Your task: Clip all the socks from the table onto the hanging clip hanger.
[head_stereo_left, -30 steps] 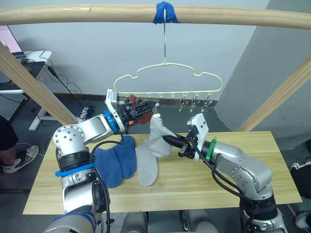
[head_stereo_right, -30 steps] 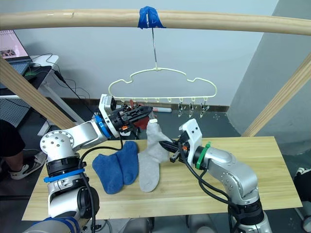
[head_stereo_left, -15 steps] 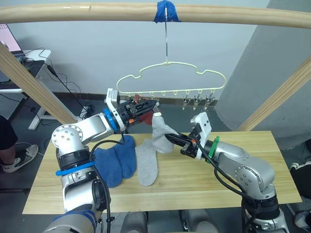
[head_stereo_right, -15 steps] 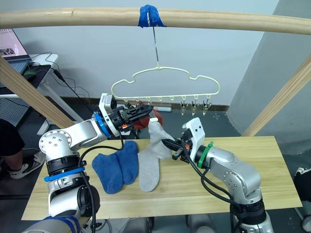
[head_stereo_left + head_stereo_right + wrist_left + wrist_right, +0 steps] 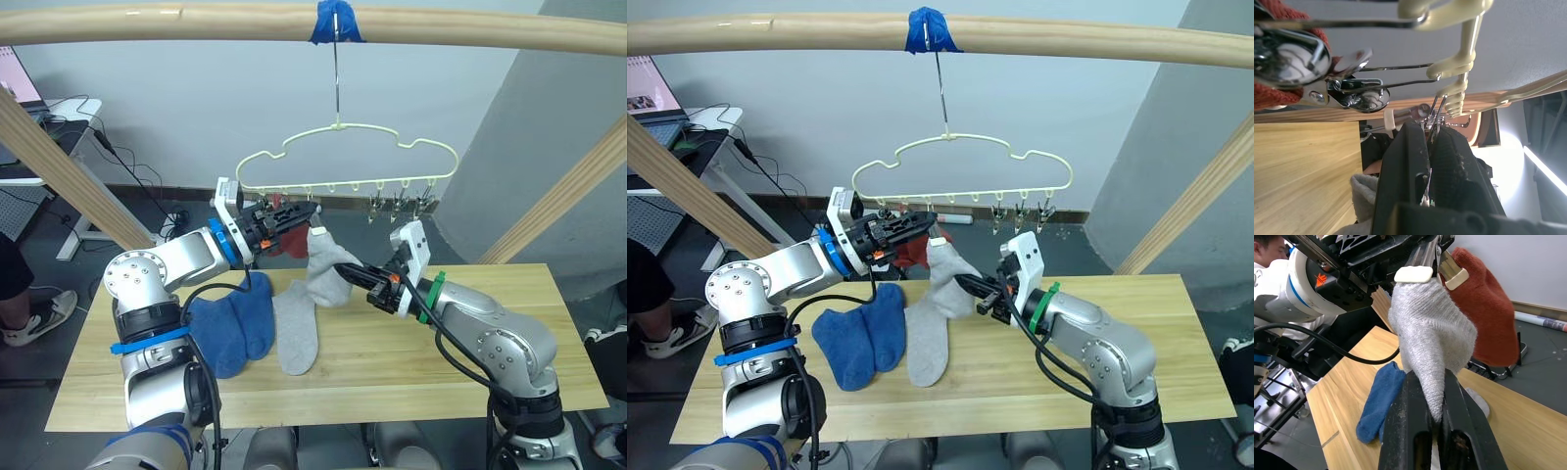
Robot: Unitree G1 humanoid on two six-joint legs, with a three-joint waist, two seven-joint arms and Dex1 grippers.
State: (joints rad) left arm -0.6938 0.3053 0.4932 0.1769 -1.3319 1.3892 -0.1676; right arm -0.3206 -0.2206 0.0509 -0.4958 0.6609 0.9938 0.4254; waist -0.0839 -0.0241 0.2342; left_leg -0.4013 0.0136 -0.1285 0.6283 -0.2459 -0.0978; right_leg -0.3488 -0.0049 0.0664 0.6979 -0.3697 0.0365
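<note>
Clamped fingers [image 5: 1459, 431] of your right gripper [image 5: 1432, 418] pinch a light grey sock [image 5: 948, 277], lifted off the table [image 5: 549, 323] up to the clip hanger [image 5: 343, 162]. Your left gripper [image 5: 302, 212] is closed on a silver clip [image 5: 1431, 128] of that hanger, as its wrist view shows close up. Beside it a rust red sock [image 5: 1484, 308] hangs clipped. Two blue socks [image 5: 233, 328] and another grey sock [image 5: 297, 338] lie on the table. Above runs a wooden rail [image 5: 147, 24].
</note>
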